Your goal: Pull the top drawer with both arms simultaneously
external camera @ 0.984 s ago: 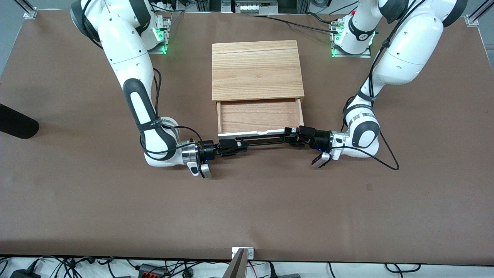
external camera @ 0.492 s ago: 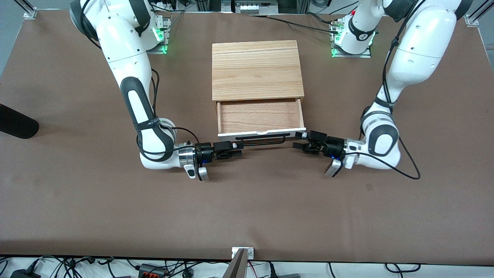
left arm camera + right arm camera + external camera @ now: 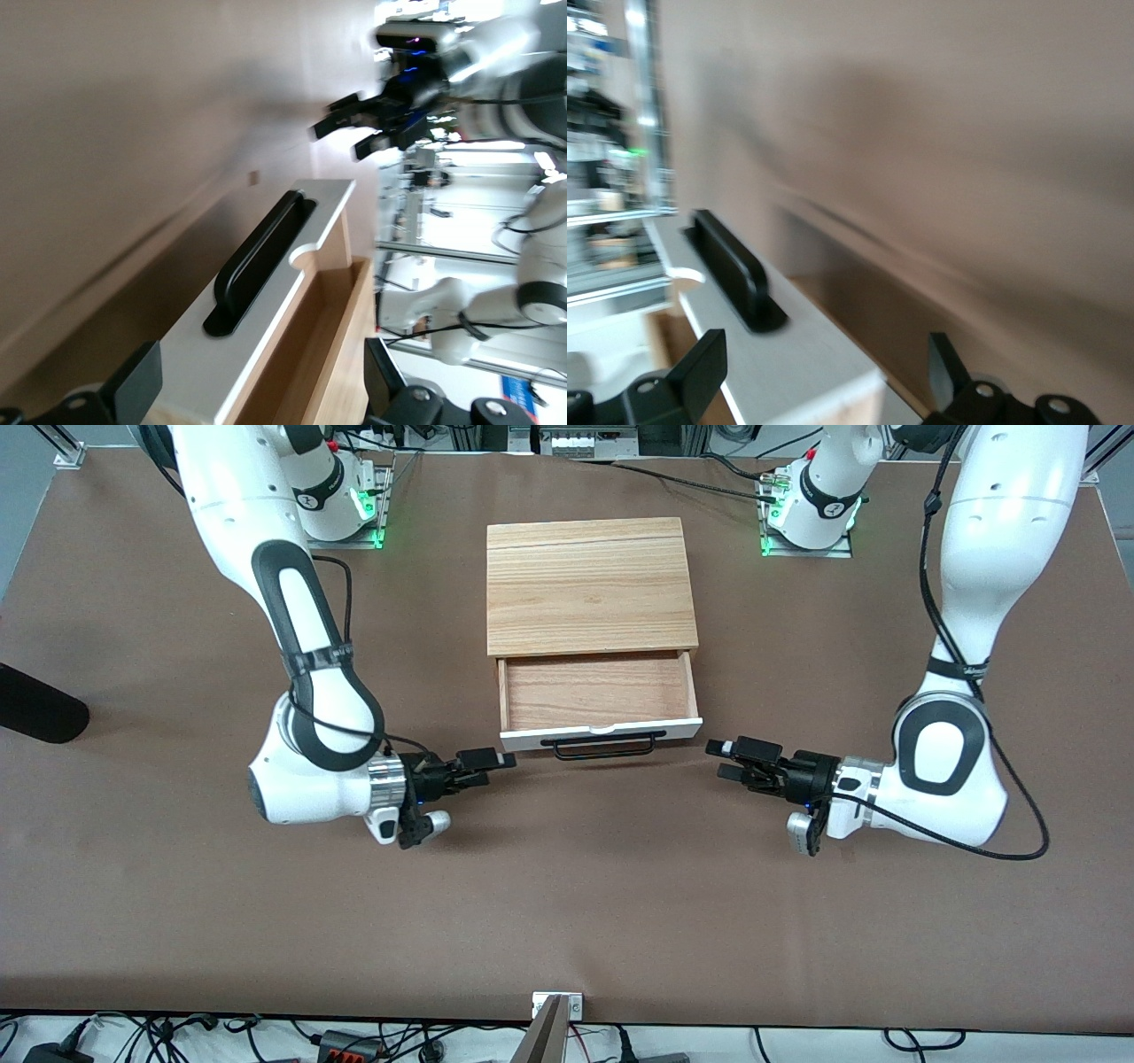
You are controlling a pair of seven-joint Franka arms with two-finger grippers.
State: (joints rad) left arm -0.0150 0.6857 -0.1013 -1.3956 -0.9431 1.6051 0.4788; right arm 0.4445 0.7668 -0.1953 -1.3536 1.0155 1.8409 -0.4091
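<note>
The top drawer [image 3: 602,732] stands pulled out of the light wooden box [image 3: 589,584]. Its reddish-brown interior [image 3: 595,689] is empty, and its black bar handle [image 3: 605,745] is free. My right gripper [image 3: 489,767] is open and empty, well above the table, just off the handle's end toward the right arm's end. My left gripper [image 3: 731,760] is open and empty, off the drawer's corner toward the left arm's end. The left wrist view shows my open left gripper [image 3: 259,379], the white front [image 3: 266,301], the handle [image 3: 252,266] and the right gripper [image 3: 354,133] farther off. The right wrist view shows my open right gripper [image 3: 824,365], the front [image 3: 788,354] and the handle [image 3: 731,270].
A black object [image 3: 35,704] lies at the table's edge at the right arm's end. A metal bracket [image 3: 556,1005] sits on the table edge nearest the front camera. Brown tabletop [image 3: 567,886] spreads in front of the drawer.
Both grippers have let go of the handle, opened and drawn away sideways, each toward its own arm's end. The drawer stays pulled out.
</note>
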